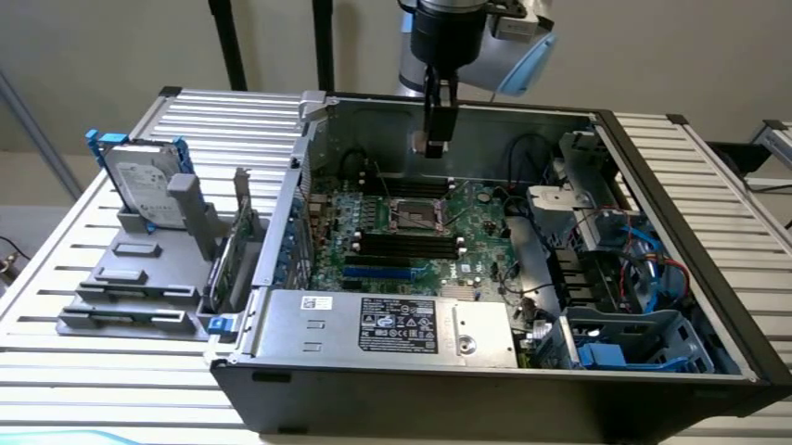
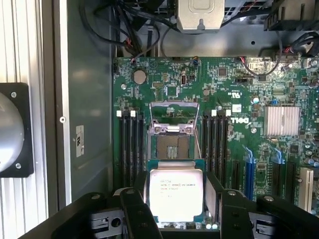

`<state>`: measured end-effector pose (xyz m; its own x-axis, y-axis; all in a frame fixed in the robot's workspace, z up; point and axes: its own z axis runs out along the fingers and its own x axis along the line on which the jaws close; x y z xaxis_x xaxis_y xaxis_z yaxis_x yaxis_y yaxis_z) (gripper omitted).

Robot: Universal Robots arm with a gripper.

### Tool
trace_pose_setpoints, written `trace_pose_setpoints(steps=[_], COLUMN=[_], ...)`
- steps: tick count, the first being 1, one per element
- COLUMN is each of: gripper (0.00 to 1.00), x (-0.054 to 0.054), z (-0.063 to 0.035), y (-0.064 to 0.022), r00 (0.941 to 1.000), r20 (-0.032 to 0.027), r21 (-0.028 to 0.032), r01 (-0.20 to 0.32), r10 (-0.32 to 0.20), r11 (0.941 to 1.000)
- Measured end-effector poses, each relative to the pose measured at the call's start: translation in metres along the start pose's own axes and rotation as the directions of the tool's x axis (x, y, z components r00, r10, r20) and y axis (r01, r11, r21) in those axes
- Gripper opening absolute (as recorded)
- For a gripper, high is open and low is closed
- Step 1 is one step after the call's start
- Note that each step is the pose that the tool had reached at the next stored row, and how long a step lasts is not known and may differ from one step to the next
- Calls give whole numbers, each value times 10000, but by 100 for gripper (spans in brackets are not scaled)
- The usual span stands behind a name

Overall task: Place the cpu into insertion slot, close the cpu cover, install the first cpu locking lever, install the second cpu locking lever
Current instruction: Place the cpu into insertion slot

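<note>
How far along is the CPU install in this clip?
Done: nothing seated yet. In hand: the pincer grips the pale silver square cpu chip above the green motherboard. The dark square insertion slot lies bare, its silvery metal cover frame raised open. Left: seating the chip, closing the cover, both locking steps.

I watched under soft, even room light, the case point(image 1: 495, 403) dim in its deeper corners, while the cpu point(image 2: 176, 195) glared pale (one edge washed white) at the wrist camera.
</note>
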<state>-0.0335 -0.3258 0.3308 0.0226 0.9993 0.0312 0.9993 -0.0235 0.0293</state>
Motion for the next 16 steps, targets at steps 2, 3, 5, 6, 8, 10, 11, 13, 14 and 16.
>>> trace_pose_setpoints(steps=[2,3,5,6,8,10,11,13,14,16], gripper=[55,55,55,55,55,55,55,55,55,55], x=[-1,-2,-3,-3,-3,-2,-1,2,4,6], z=[36,54,91,109,145,181,200,236,255,291], y=[-1,0,0,0,0,-2,-2,-3,-4,-5], r00=[10000,10000,10000,10000,10000,10000,10000,10000,10000,10000], r20=[0,-1,0,0,-1,0,-1,-2,-1,-1], r21=[0,0,0,0,0,0,0,0,1,2], r01=[-1,-1,0,-1,0,5,9,26,37,53], r10=[1,1,0,1,0,-5,-9,-26,-37,-53], r11=[10000,10000,10000,10000,10000,10000,10000,10000,10000,10000])
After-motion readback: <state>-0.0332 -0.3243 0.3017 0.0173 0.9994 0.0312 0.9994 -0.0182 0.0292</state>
